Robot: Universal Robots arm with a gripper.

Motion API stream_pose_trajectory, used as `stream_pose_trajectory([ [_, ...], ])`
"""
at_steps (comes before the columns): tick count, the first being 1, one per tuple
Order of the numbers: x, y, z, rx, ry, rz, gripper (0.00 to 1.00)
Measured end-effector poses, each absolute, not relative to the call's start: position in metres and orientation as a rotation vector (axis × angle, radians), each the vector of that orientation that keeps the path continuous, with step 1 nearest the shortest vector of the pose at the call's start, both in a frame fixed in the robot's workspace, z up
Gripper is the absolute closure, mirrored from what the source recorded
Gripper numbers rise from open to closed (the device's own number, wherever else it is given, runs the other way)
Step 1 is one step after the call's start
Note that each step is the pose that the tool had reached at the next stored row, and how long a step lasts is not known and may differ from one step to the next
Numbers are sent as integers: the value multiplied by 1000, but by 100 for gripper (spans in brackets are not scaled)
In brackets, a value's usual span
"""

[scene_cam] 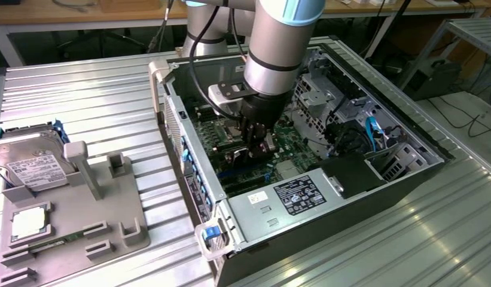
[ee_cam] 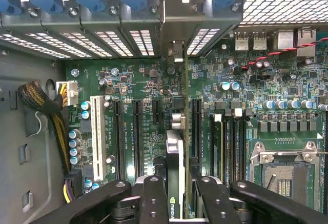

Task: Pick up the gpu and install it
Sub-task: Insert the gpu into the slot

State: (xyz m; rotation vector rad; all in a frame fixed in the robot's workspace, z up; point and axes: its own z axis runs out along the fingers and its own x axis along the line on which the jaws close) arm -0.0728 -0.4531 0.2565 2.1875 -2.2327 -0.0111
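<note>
Down at the near end of the wrist view, the gripper has its two black fingers clamped either side of the gpu, which is seen edge-on as a thin upright card with a silvery top edge. The card runs straight away from the camera, down between the long black expansion slots on the green motherboard, and its far end meets the metal bracket at the case's rear slot wall. Whether it is fully seated in a slot I cannot tell. Out at nine o'clock from the card sits a white slot, and beyond that a bundle of yellow and black cables. At three o'clock lies the open processor socket. Switching to the exterior view, nearest us is the grey fixture tray with the silver hard drive resting on it at about nine o'clock from the open computer case. The power supply fills the case's near corner. Further back, the arm plunges into the case, the gripper low over the board. Farthest off stands a wooden bench.
</note>
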Motion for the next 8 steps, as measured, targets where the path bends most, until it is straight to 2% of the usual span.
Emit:
stream_pose_trajectory([
  [8, -73, -453, 259, 2188, -2233, -11, 73],
])
